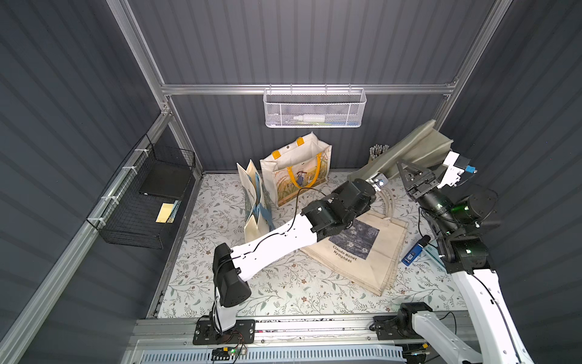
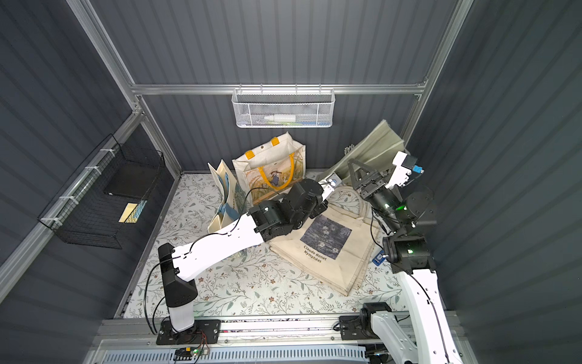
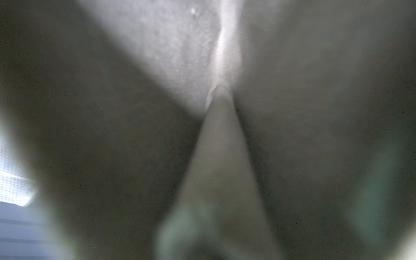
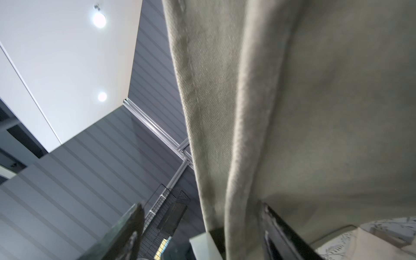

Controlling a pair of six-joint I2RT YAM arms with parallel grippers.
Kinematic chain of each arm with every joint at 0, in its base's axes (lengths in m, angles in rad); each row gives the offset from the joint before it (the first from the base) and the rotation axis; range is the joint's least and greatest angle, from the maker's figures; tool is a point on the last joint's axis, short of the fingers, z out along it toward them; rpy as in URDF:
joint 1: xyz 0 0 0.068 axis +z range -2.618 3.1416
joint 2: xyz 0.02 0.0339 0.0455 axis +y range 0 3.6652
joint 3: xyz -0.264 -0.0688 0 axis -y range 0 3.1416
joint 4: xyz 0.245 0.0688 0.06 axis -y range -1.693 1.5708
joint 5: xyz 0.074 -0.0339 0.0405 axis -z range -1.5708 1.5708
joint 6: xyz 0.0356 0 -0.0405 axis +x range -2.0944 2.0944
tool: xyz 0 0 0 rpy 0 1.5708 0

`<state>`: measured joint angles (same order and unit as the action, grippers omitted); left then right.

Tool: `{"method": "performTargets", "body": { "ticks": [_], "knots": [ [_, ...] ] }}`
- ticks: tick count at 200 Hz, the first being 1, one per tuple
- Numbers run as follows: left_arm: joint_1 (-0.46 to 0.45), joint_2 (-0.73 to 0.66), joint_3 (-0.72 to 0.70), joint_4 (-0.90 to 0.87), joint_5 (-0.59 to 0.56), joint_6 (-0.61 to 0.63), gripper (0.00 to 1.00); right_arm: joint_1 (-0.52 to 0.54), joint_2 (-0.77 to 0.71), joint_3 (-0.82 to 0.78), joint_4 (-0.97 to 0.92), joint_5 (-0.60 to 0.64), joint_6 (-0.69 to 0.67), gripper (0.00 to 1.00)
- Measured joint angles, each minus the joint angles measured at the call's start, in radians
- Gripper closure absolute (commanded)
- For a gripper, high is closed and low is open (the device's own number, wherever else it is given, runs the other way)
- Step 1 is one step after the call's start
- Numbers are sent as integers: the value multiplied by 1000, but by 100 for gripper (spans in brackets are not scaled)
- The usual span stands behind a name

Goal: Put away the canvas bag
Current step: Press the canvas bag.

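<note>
The left gripper (image 3: 221,94) is pinching a fold of the canvas bag (image 1: 412,148), jaws pressed together on the cloth. It is holding the bag raised over the far right corner of the table (image 1: 283,283). The right gripper (image 4: 200,206) is standing spread, with a hem passing between its jaws, apparently ungripped. The left pinch probably needs to be firm while the right is closing on the fabric to take over the hold.

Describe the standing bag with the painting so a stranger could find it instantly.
Start at the white mesh basket on the back wall. Directly below it, on the floral table, stands an open bag. Unlike the slim blue-printed bag beside it and the flat Monet tote, it has yellow handles.
</note>
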<state>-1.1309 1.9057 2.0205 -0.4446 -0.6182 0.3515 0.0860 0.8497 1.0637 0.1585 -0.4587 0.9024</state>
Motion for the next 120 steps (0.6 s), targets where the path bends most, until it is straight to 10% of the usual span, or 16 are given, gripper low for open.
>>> {"method": "performTargets", "body": {
  "ticks": [99,120],
  "knots": [
    [-82,65,-109,283,-313,336,100,-2,10,-5,-143,169,71,40],
    [-91,65,-116,325,-341,392,100,-4,27,15,-212,197,80,62]
  ]
}}
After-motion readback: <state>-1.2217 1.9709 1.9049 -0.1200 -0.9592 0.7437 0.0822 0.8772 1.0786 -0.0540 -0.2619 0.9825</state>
